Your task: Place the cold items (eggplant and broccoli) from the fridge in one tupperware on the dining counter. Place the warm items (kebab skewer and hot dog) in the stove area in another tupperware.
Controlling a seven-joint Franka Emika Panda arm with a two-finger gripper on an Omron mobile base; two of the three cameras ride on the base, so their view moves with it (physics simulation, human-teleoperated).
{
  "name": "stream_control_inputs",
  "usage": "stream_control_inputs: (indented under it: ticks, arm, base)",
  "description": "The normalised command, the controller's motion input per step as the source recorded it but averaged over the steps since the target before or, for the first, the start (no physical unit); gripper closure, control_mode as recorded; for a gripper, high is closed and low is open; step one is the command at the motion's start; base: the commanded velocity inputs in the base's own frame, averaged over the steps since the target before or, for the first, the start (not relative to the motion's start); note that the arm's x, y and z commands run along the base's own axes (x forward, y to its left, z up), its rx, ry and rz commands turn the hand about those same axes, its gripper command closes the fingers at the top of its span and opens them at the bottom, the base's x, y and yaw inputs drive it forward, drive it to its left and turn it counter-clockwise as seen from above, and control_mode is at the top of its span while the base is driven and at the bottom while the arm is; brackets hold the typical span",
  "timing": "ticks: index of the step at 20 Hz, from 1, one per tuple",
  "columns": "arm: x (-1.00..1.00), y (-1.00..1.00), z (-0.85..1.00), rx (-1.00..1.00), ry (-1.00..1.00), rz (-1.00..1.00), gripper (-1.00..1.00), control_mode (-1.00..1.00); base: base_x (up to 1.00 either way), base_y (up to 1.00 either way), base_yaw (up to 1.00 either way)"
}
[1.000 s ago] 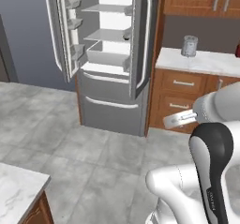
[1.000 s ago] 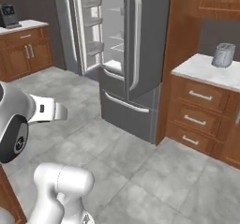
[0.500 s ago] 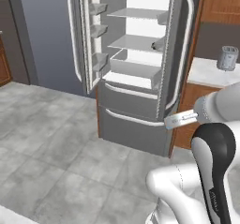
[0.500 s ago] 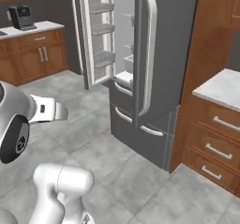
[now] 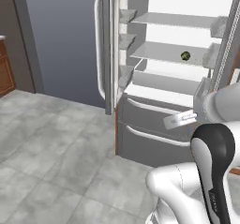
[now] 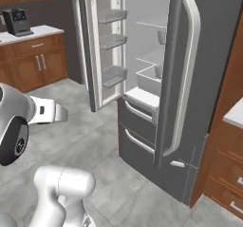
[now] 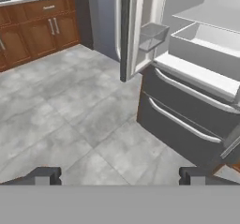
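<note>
Home kitchen: grey French-door fridge (image 6: pixel 156 126) standing open, white shelves inside; wooden base cabinets (image 6: pixel 33 62) left of fridge, coffee machine (image 6: pixel 17 22) on their counter; grey tiled floor (image 7: pixel 70 110) before fridge

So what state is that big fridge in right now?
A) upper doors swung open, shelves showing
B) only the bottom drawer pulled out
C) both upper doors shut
A: the fridge has its upper doors swung wide, baring white shelves, while the lower drawers stay shut.
</note>
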Motion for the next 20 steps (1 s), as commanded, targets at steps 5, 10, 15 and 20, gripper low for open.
stream_control_inputs:
  ticks: [5, 10, 15, 20]
  arm:
    - [0.00, 0.00, 0.00, 0.00, 0.00, 0.00, -1.00, 1.00]
    - [0.00, 0.00, 0.00, 0.00, 0.00, 0.00, -1.00, 1.00]
    - [0.00, 0.00, 0.00, 0.00, 0.00, 0.00, -1.00, 1.00]
    - [0.00, 0.00, 0.00, 0.00, 0.00, 0.00, -1.00, 1.00]
  base:
    - [0.95, 0.23, -0.32]
    - [0.76, 0.04, -0.39]
    - [0.45, 0.01, -0.49]
    - [0.55, 0.34, -0.52]
